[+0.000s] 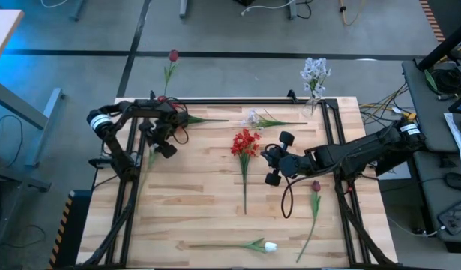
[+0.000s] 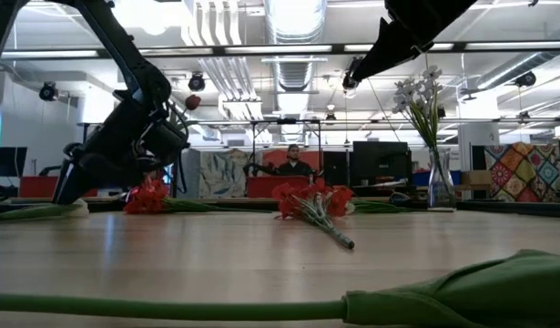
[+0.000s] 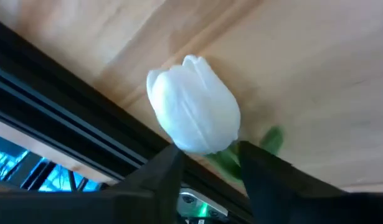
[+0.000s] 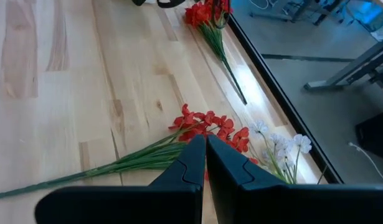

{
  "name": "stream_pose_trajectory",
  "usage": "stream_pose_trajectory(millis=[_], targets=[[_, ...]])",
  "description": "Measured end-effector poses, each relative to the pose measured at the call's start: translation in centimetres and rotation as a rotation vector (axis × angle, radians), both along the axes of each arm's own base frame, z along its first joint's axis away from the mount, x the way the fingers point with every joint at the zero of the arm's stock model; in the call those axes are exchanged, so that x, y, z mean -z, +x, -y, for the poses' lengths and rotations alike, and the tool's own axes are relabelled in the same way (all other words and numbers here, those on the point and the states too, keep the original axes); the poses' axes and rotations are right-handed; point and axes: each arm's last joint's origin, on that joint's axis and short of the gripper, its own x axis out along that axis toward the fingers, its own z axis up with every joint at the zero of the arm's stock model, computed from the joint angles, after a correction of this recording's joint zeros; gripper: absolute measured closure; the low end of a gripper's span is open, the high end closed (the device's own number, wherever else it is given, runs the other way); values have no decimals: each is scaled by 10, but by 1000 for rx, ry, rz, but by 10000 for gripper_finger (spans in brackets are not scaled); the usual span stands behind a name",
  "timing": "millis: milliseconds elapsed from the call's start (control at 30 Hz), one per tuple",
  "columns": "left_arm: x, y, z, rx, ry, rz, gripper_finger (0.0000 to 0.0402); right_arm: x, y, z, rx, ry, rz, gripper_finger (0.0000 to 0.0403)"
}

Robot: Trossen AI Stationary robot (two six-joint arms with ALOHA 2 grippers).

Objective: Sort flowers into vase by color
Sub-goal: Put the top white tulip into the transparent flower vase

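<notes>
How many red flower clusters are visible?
2. One red cluster lies at the middle of the table; the second red cluster lies toward its left side. More may be hidden.

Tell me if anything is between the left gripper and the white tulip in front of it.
Nothing visible is. The white tulip lies just ahead of the left gripper, its stem in the gap between the open fingers.

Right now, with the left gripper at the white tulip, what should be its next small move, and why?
Probably close the left gripper on the green stem, then lift. Its fingers stand apart on either side of the stem just below the white tulip, which lies on the wood near the table's edge, so nothing seems gripped yet. The right gripper waits shut above the red flowers.
</notes>
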Motion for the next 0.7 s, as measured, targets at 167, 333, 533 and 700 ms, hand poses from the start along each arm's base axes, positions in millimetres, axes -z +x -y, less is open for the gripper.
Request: stream_pose_trajectory(millis=[167,333,533,700], targets=[[-16,2,2,37,69,98,361,0,0,0,1,1,1,394],[-50,9,5,102,226,311,392,4,-1,0,1,-2,-11,394],[-107,18,18,161,419,797,400,22,-1,1,14,21,40,394],[-143,22,47,272,595,1186,401,43,-3,1,-11,53,125,394]])
